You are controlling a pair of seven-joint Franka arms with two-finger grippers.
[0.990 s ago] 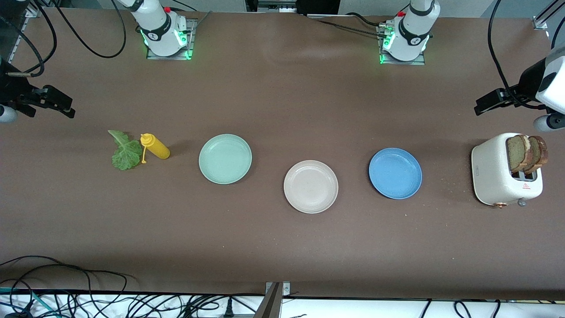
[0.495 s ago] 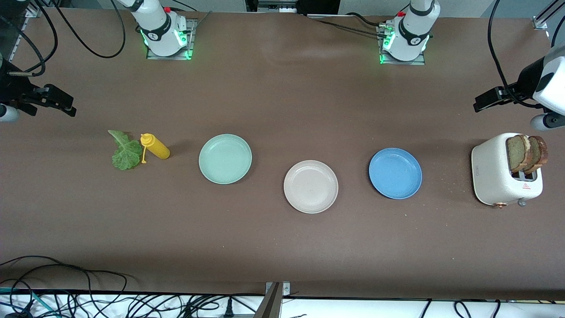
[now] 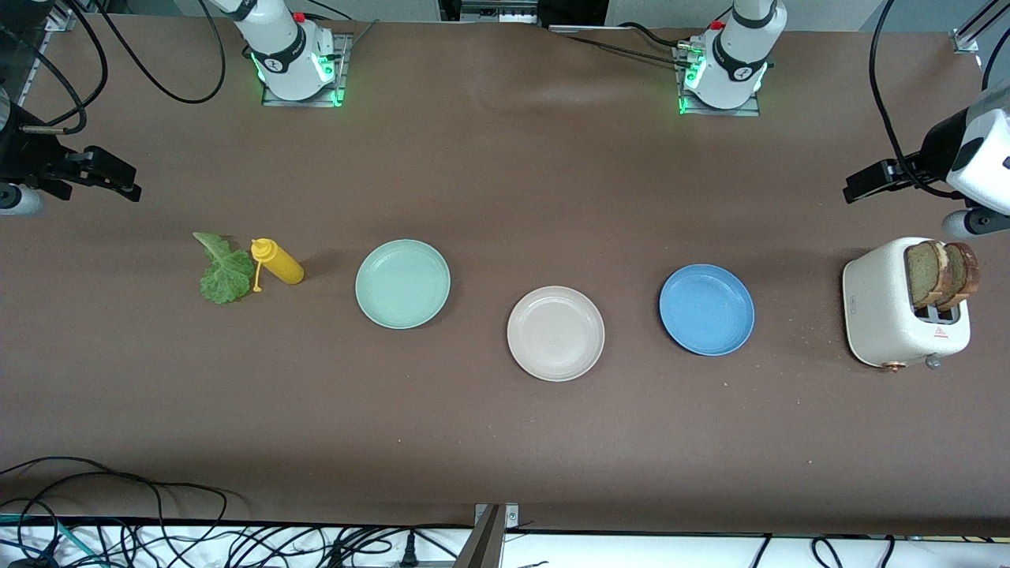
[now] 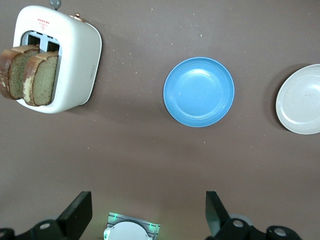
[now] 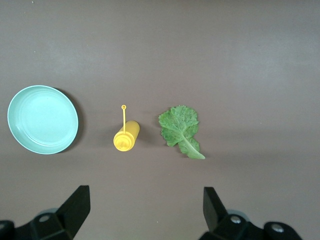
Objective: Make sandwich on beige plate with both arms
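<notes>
A round, pale beige plate (image 3: 555, 333) lies empty mid-table, between a mint-green plate (image 3: 402, 283) and a blue plate (image 3: 706, 309). Two brown-crusted bread slices (image 3: 940, 274) stand in a white toaster (image 3: 899, 315) toward the left arm's end. A green lettuce leaf (image 3: 224, 268) lies beside a yellow squeeze bottle (image 3: 277, 262) toward the right arm's end. The left gripper (image 4: 147, 215) hovers wide open above the table near the toaster; the right gripper (image 5: 145, 212) hangs wide open near the leaf.

Round beige plate (image 3: 555, 333), upright, between two plates
</notes>
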